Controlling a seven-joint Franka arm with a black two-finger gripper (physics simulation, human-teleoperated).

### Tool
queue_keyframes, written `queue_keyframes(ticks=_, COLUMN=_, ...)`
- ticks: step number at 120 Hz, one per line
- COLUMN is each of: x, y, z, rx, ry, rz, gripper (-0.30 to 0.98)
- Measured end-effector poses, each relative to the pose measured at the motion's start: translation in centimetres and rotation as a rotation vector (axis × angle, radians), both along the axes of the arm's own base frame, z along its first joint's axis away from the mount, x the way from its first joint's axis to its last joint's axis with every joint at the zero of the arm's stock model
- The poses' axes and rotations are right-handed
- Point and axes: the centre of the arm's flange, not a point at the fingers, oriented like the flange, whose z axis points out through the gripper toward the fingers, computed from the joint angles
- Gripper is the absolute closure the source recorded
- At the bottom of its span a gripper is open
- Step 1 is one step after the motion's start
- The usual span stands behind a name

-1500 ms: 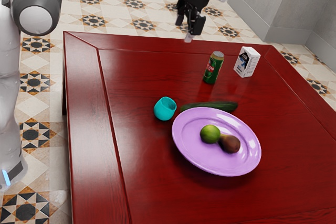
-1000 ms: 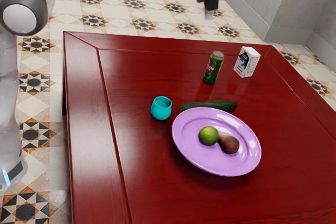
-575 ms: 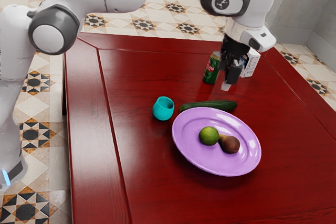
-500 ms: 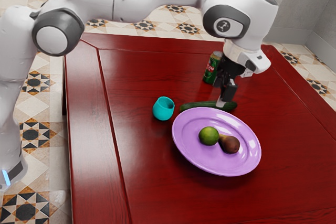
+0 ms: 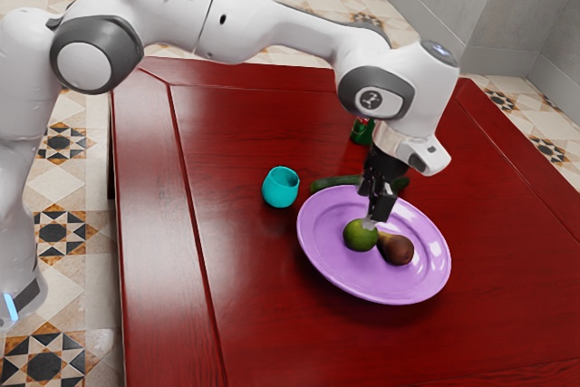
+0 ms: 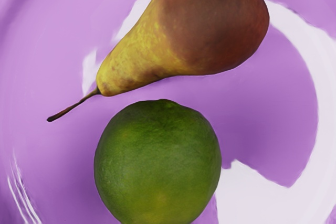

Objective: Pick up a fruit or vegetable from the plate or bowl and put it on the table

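Over the lilac plate (image 5: 323,265), your gripper (image 5: 372,221) hangs at the lime (image 5: 361,235), the likeliest pick; you can't tell from these pictures whether it is spread or closed. Both the lime and the pear (image 5: 399,250) lie on the plate, so nothing has been put on the table (image 5: 258,314). Your main hazard is the neighbour: the pear's neck sits just beside the lime, a narrow strip of plate between them, and a descent off to that side could clip it or knock the two together. Because the lime is round and looks smooth, closing above its middle or off-centre could squirt it toward the rim. Go too deep and you may press on the plate and tip it. On the way out, a low carry could catch the rim or the cucumber (image 5: 335,184) beside it, and a high release could set the lime rolling.
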Motion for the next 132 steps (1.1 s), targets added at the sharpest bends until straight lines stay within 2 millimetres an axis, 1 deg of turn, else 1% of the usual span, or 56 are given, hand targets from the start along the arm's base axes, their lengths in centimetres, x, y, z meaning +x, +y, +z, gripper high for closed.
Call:
queue_keyframes(ticks=24, x=0.2, y=-0.3, z=-0.5, rx=-0.017, ry=-0.019, rz=-0.002, gripper=0.00)
queue_keyframes(ticks=42, x=0.4, y=-0.4, z=-0.5, rx=-0.026, ry=-0.043, rz=-0.002, gripper=0.00)
queue_keyframes(ticks=92, x=0.5, y=0.0, z=-2.5, rx=-0.029, ry=-0.038, rz=0.005, gripper=0.00)
queue_keyframes(ticks=132, x=0.9, y=-1.0, z=-5.0, rx=-0.034, ry=-0.029, rz=-0.006, gripper=0.00)
